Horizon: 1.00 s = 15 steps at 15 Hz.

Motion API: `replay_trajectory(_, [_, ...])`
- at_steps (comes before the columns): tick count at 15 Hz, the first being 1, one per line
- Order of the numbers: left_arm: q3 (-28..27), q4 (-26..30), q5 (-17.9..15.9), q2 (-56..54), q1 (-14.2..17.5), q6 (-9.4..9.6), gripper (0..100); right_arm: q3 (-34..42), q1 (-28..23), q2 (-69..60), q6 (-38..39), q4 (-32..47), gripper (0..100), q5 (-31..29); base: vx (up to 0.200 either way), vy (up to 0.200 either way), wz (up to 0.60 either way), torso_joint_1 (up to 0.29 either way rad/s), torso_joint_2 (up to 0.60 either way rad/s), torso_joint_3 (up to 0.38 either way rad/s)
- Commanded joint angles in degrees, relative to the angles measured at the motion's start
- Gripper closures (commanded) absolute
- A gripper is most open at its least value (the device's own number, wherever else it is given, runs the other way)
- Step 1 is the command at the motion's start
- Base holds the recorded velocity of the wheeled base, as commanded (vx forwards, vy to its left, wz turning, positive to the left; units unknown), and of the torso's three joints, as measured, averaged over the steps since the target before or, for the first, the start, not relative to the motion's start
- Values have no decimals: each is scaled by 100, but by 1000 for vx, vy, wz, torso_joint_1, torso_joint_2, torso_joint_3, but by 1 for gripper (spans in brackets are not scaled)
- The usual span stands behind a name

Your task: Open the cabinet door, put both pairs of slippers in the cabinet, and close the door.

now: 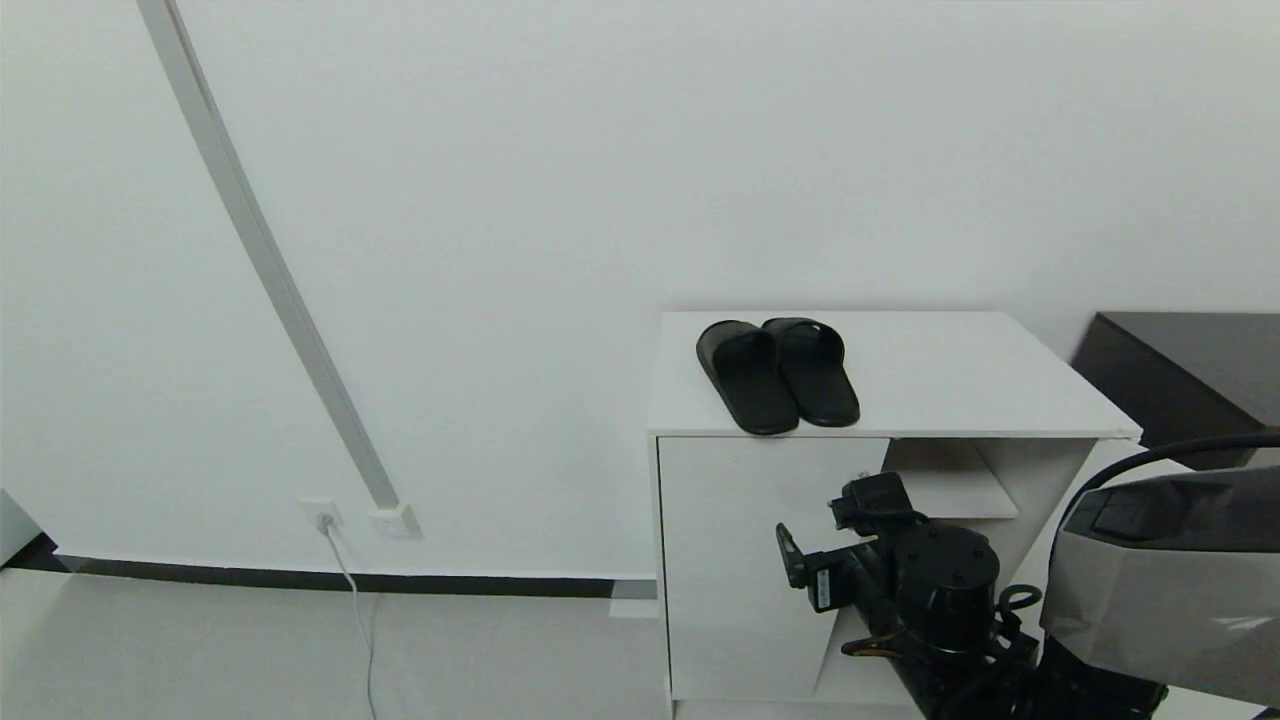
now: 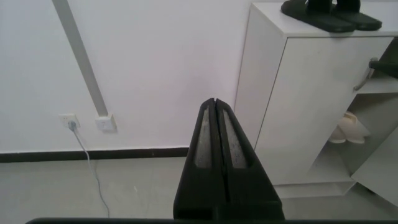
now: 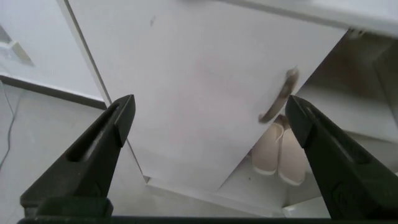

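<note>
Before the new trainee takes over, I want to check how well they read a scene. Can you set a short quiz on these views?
1. Where does the pair of black slide slippers lie?
A) on the floor
B) on top of the white box-shaped cabinet
C) on a chair
2. True or false: the fingers of the left gripper are spread wide.
3. Fill in: the pair of pale cream slippers lies inside the cabinet, ___ its white shelf.

Key: 1 B; 2 false, they are shut together; 3 below.
</note>
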Motion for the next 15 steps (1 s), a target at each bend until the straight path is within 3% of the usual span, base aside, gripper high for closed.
replay_trajectory(1, [0, 0, 1, 7, 1, -2, 100, -45, -73, 20, -29, -4, 0, 25, 0, 0, 0, 222, -466, -261])
replay_trajectory(6, [0, 0, 1, 7, 1, -2, 100, -89, -222, 143, -433, -162, 0, 69, 0, 0, 0, 124, -266, -145])
replay_trajectory(7, [0, 0, 1, 7, 1, 33, 100, -441, -284, 82, -469, -162, 0, 139, 0, 0, 0, 0, 0, 0])
replay_trajectory(9, [0, 0, 1, 7, 1, 33, 100, -1443, -442, -340, -328, 1262, 0, 139, 0, 0, 0, 0, 0, 0])
replay_trajectory(13, [0, 0, 1, 7, 1, 42, 100, -3411, -363, -1325, 946, 4716, 0, 139, 0, 0, 0, 0, 0, 0])
replay_trajectory(15, [0, 0, -8, 7, 1, 51, 100, -3622, -354, -1395, 1140, 5068, 0, 139, 200, 0, 0, 2, 7, 5])
